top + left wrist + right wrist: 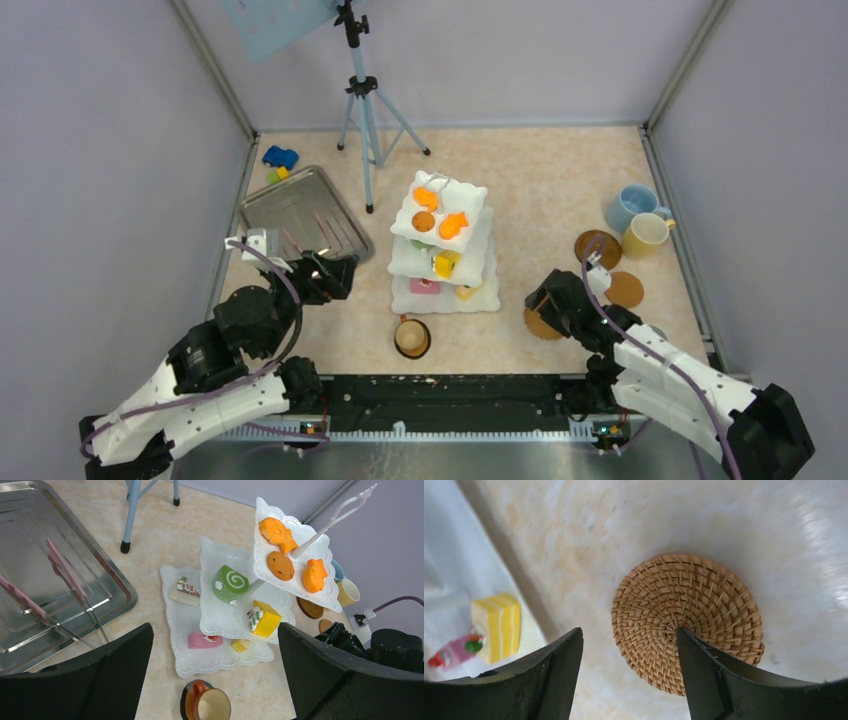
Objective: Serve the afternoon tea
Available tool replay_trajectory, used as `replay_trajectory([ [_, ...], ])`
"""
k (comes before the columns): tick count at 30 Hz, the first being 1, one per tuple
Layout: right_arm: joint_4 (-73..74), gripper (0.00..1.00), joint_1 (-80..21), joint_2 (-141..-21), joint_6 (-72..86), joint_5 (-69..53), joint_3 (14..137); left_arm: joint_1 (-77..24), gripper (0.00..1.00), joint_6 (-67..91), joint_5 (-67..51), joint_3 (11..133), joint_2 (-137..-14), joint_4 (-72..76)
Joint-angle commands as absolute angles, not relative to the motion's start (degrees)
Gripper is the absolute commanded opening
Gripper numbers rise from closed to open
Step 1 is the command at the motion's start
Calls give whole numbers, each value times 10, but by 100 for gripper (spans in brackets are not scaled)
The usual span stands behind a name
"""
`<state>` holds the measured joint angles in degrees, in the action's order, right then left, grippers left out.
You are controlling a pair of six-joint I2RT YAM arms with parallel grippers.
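While above coaster point(689, 610) rim, right tool point(629, 631)

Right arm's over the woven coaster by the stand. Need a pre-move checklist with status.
1. Right tool open: ok, jaws apart.
2. Woven coaster centred in the tool: not ok, it sits off toward one finger, which overlaps its rim.
3. Woven coaster flat on the table, apart from the stand: ok.
4. Left tool open and empty: ok.
5. Brown mug on its dark coaster: ok.
6. Blue mug and cream mug on coasters: not ok, both stand on bare table.
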<state>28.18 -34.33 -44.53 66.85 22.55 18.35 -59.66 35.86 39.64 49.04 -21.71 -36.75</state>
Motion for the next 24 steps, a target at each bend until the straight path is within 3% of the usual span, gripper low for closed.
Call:
replay_trajectory([
  [1,338,68,-417,-478,745,80,147,-596,99,354,387,481,-233,-334],
  [12,227,66,-625,-615,821,89,200,-595,99,362,388,486,-230,-345],
  [24,101,66,-640,-740,754,89,274,-596,99,366,388,491,-228,-357],
])
